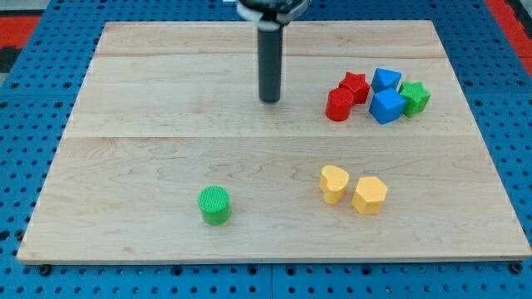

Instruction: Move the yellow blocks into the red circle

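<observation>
Two yellow blocks lie side by side at the view's lower right: a heart-shaped one [333, 183] and a hexagonal one [369, 195] to its right, close together. A red cylinder-like block [339, 105] and a red star block [355, 86] sit in the cluster at the view's upper right. My tip [269, 100] rests on the board near the top centre, left of the red blocks and well above the yellow ones, touching no block.
Two blue blocks [386, 106] [385, 80] and a green star block [414, 98] crowd next to the red ones. A green cylinder [214, 205] stands at the lower left. The wooden board [125, 124] lies on a blue pegboard.
</observation>
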Robot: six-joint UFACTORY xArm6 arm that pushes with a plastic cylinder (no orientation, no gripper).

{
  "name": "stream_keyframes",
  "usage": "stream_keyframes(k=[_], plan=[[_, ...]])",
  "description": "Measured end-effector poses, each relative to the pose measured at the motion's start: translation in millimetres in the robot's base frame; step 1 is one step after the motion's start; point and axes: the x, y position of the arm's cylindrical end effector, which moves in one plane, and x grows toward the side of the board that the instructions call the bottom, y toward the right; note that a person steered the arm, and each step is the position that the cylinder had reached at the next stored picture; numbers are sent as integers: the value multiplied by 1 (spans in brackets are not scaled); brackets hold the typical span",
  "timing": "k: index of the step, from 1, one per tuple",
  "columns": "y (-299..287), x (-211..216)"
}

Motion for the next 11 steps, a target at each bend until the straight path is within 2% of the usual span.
stream_keyframes(k=[1, 2, 3, 4, 5, 6, 8, 9, 10, 11], plan=[[60, 71], [185, 72], [228, 134], [203, 204], [123, 164], [78, 127], [65, 81], [38, 89], [14, 39], [22, 11]])
